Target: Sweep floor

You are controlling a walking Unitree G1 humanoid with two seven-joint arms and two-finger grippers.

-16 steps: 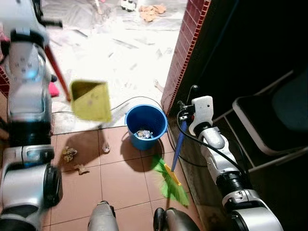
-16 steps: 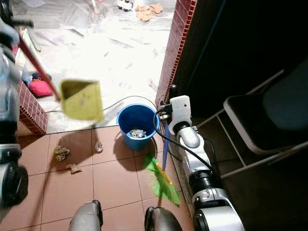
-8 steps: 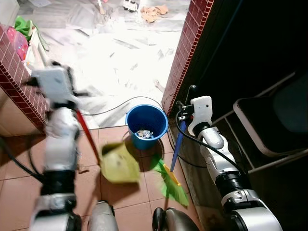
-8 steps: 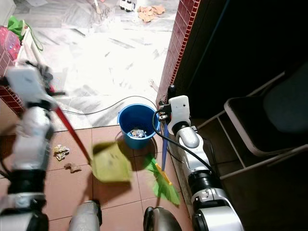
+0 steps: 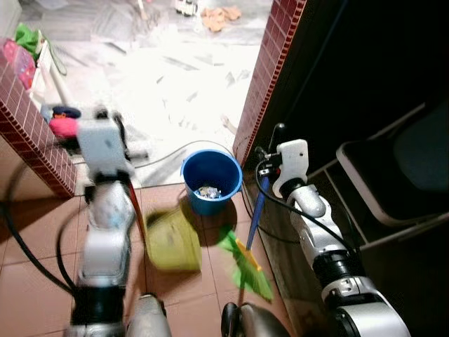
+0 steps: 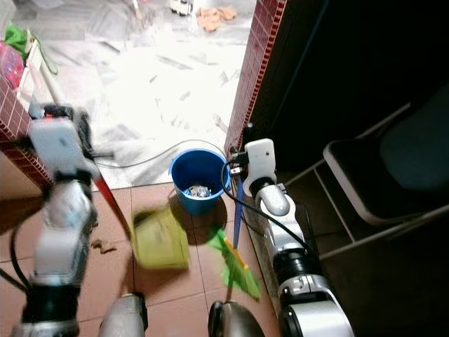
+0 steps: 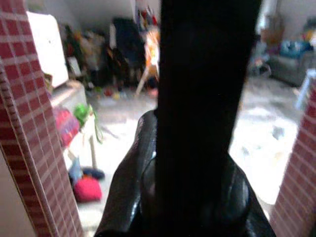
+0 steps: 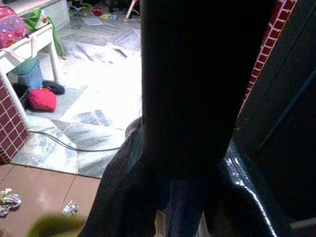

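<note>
Terracotta tiles fill the lower half of our left eye view, and low in the middle of the frame we hold a yellow-green dustpan (image 5: 170, 241) down at floor level by its red handle (image 5: 131, 203). Our left gripper (image 5: 105, 140) sits at centre left, clamped on that handle. Right of centre, our right gripper (image 5: 270, 165) grips the blue shaft of the broom (image 5: 247, 261), whose green bristles rest on the tiles at lower centre, just beside the pan. A blue bucket (image 5: 210, 181) stands at mid-frame with scraps already inside, so we judge some rubbish collected.

From the right eye view, a small scrap of litter (image 6: 105, 246) lies on the tiles at lower left, left of the dustpan, so sweeping is not finished. The pan itself is blurred; we cannot tell what it carries.

Along the left wrist view, a dark bar runs down the middle between our fingers (image 7: 128, 177), with a brick wall (image 7: 29, 128) at the left edge.

Through the right wrist view, more crumpled litter (image 8: 7, 200) shows at the lower left corner on the tiles, still to be gathered, and the blue shaft sits at bottom centre between our fingers.
</note>
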